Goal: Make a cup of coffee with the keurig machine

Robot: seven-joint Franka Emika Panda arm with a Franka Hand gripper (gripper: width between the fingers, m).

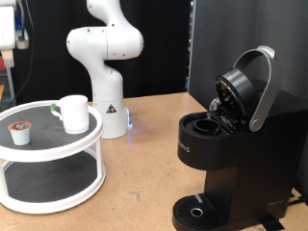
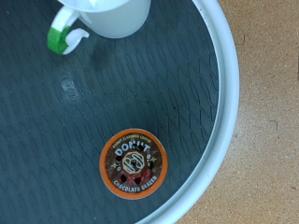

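Note:
The white cup (image 1: pixel 74 113) stands on the top tier of a round white two-tier stand (image 1: pixel 58 154) at the exterior view's left. A small pod (image 1: pixel 19 131) sits beside it, nearer that view's left edge. The black keurig machine (image 1: pixel 231 154) stands at the exterior view's right with its lid (image 1: pixel 245 87) raised and the pod chamber (image 1: pixel 204 123) open. In the wrist view the cup (image 2: pixel 112 14) with a green mark on its handle (image 2: pixel 64 35) and the pod (image 2: pixel 142 163), orange-rimmed with a brown printed top, lie on the dark mat below. The gripper shows only in part, at the exterior view's upper left edge.
The white arm base (image 1: pixel 104 67) stands behind the stand, and the arm runs up out of the frame. The stand's white rim (image 2: pixel 227 103) borders the wooden table (image 2: pixel 271 140). The machine's drip tray (image 1: pixel 197 210) is at the bottom, with nothing on it.

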